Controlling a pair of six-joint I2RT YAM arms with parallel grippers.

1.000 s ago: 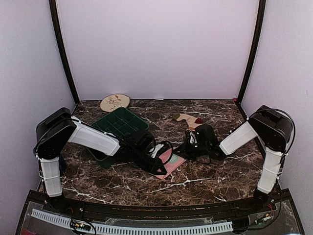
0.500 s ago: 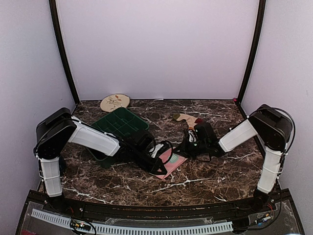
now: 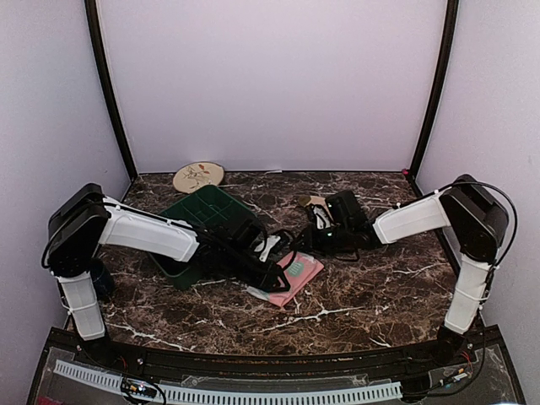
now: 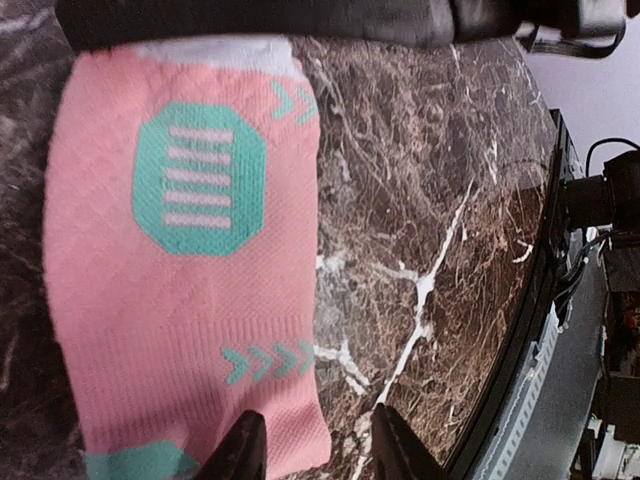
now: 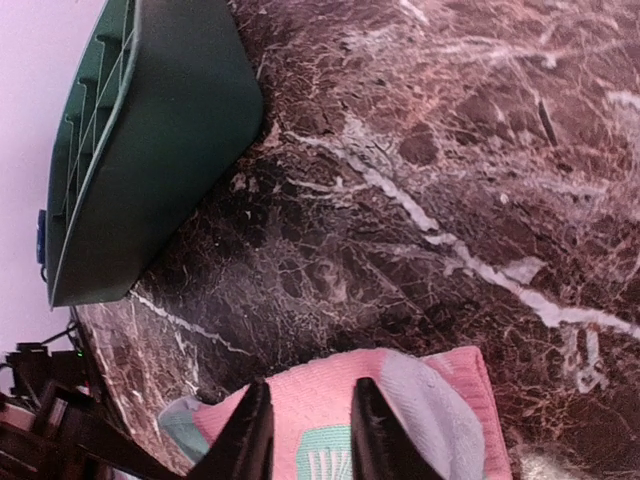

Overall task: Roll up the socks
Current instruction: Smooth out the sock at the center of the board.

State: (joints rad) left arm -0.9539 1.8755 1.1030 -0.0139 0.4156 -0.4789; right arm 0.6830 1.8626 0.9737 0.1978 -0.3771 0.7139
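The pink sock [image 4: 190,280] lies flat on the marble table [image 4: 430,200]. It carries the only markings I can make out: a mint-green octagon crossed by five pale bars, a short row of mint chevrons above it, and another row below, by the ribbed end. A mint patch shows at the sock's corner beside one of my left fingertips, and a white band shows at its opposite end.

My left pincer [image 4: 315,450] hangs just over the ribbed end. Its jaws are parted, with the sock's edge and bare marble showing between them, and it grips nothing. My right pincer [image 5: 310,430] hovers at the sock's far side, jaws likewise apart and free, with pink fabric and a pale grey-white patch in sight past the tips.

The tan sock [image 3: 310,201] lies beyond the pink one, toward the back wall. My right wrist hides most of it, so only a tan end shows. The green tray [image 5: 170,130], split into compartments, sits left of and behind the pink sock, and my left forearm crosses its near corner. Farther back from the pink sock, past the tray, a patterned plate [image 3: 198,176] rests by the wall.
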